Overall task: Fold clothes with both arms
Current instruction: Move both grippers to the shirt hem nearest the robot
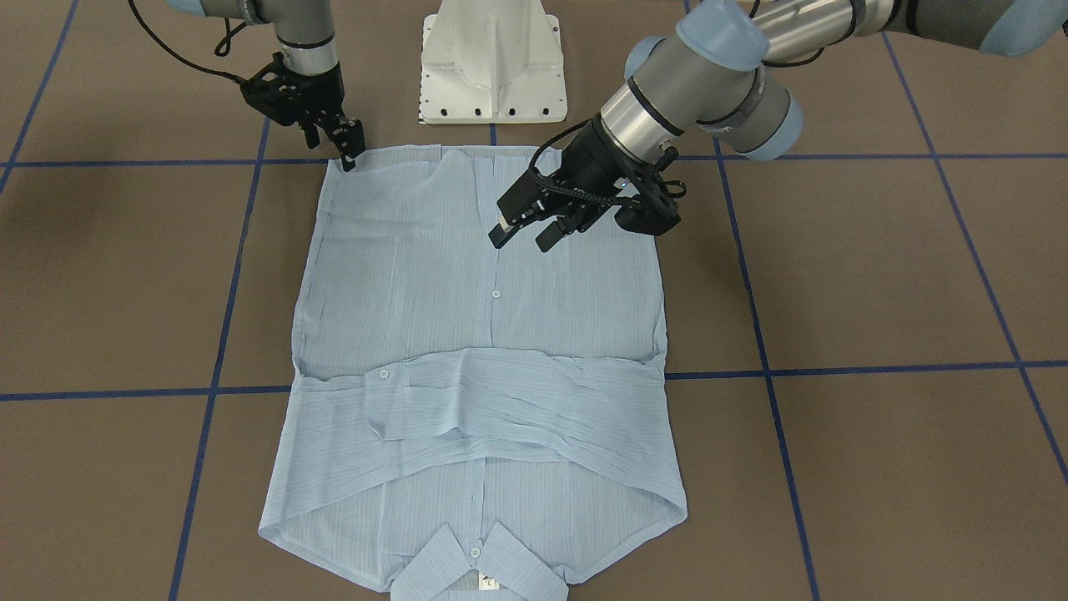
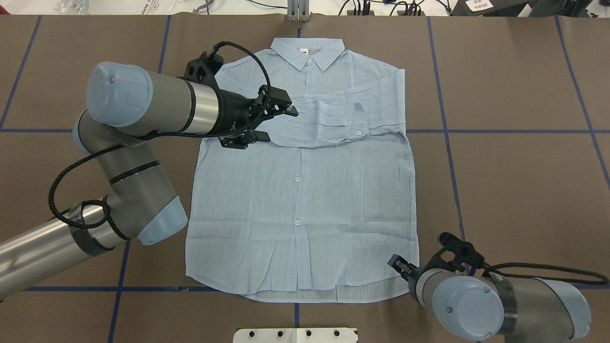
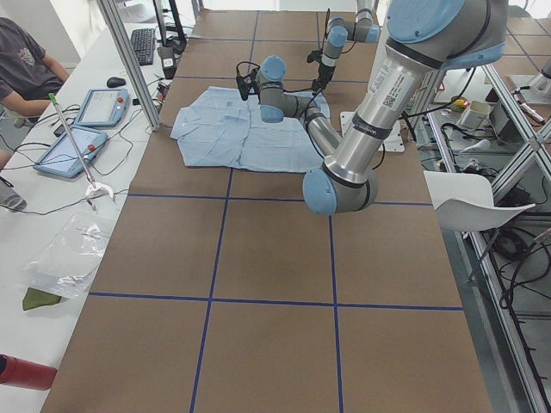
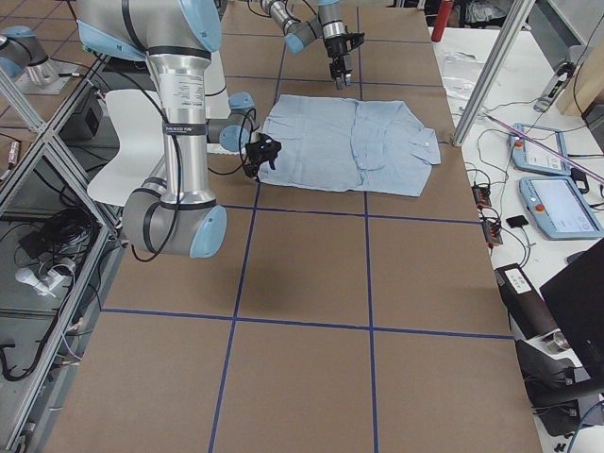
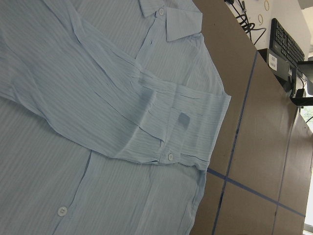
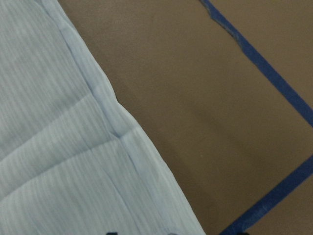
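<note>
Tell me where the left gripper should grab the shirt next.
Probably pinch the hem corner on the robot's left, coming in from the outer side. The shirt lies flat, that corner's edge is free, and it mirrors the corner at the right gripper.
</note>
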Tool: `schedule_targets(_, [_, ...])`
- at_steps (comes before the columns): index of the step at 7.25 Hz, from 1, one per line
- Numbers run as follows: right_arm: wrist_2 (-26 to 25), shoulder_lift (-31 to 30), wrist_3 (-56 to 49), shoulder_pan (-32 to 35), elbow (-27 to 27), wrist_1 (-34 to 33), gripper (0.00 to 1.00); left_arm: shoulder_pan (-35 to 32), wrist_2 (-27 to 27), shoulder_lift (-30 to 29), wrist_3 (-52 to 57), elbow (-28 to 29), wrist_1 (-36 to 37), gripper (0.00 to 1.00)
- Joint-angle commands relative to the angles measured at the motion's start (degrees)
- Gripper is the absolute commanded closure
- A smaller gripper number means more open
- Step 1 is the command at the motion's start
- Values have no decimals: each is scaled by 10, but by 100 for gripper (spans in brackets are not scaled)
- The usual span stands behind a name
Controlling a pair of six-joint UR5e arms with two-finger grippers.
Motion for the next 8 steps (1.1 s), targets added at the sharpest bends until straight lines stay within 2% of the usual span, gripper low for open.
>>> schedule_targets(1, [-6,8,-8,4,-13,0,22,-1,0,0,1,-3,3,11])
schedule_targets(2, [-6,8,-8,1,-15,0,23,-1,0,0,1,-3,3,11])
schedule_targets(3, [-6,8,-8,1,-15,0,27,-1,0,0,1,-3,3,11])
schedule_targets(4, [-7,9,-8,2,-14,-1,46,-1,0,0,1,-3,3,11])
schedule_targets(6, [-10,8,-8,7,-12,-1,72,-1,0,4,1,-2,3,11])
schedule_targets(7, [-10,7,-8,4,-12,-1,97,-1,0,5,1,-2,3,11])
schedule_targets(8, [-10,6,-8,5,-8,-1,100,0,-1,6,1,-3,3,11])
